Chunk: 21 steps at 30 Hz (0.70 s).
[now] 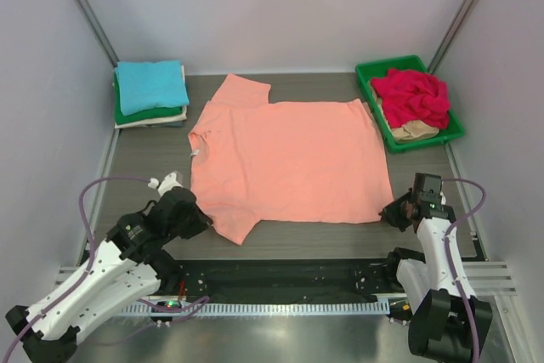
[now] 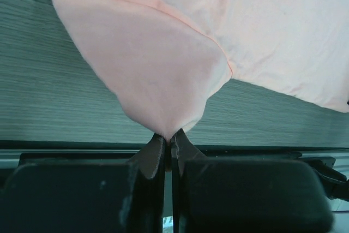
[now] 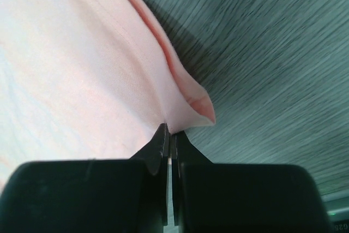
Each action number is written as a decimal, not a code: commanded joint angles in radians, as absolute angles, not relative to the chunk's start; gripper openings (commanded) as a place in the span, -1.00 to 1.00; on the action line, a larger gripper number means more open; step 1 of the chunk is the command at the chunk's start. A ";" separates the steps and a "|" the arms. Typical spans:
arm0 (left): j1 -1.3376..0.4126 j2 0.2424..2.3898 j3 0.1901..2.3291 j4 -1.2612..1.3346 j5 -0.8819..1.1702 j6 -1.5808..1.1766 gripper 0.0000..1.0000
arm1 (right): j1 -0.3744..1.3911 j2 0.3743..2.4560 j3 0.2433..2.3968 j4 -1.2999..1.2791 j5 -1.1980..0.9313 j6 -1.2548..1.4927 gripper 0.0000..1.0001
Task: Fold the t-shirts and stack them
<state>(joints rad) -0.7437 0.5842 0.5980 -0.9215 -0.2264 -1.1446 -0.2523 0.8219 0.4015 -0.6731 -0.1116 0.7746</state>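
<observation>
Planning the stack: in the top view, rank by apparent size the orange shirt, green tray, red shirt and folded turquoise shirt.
1. orange shirt
2. green tray
3. red shirt and turquoise shirt: too alike to rank.

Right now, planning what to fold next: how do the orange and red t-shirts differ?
The orange t-shirt lies spread flat on the table; the red t-shirt sits crumpled in the green tray. The left gripper and right gripper pinch the orange one's near edge; neither holds the red one. Both are unfolded.
</observation>
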 commanded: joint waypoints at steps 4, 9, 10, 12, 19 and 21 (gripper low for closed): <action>-0.739 0.583 0.739 -1.103 -0.285 -1.117 -0.99 | -0.249 0.756 0.465 -0.761 -0.164 0.732 -0.98; -0.739 0.658 0.771 -1.068 -0.276 -1.066 -0.99 | -0.250 0.775 0.474 -0.726 -0.179 0.732 -0.98; -0.738 0.672 0.782 -1.063 -0.287 -1.059 -0.99 | -0.249 0.787 0.486 -0.713 -0.184 0.727 -0.98; -0.738 0.722 0.822 -1.043 -0.302 -1.014 -1.00 | -0.249 0.839 0.509 -0.690 -0.189 0.718 -0.98; -0.663 0.912 0.981 -0.991 -0.361 -0.843 -1.00 | -0.249 0.974 0.616 -0.591 -0.192 0.715 -0.98; -0.588 0.951 1.003 -0.950 -0.300 -0.795 -1.00 | -0.249 1.021 0.635 -0.566 -0.196 0.716 -0.98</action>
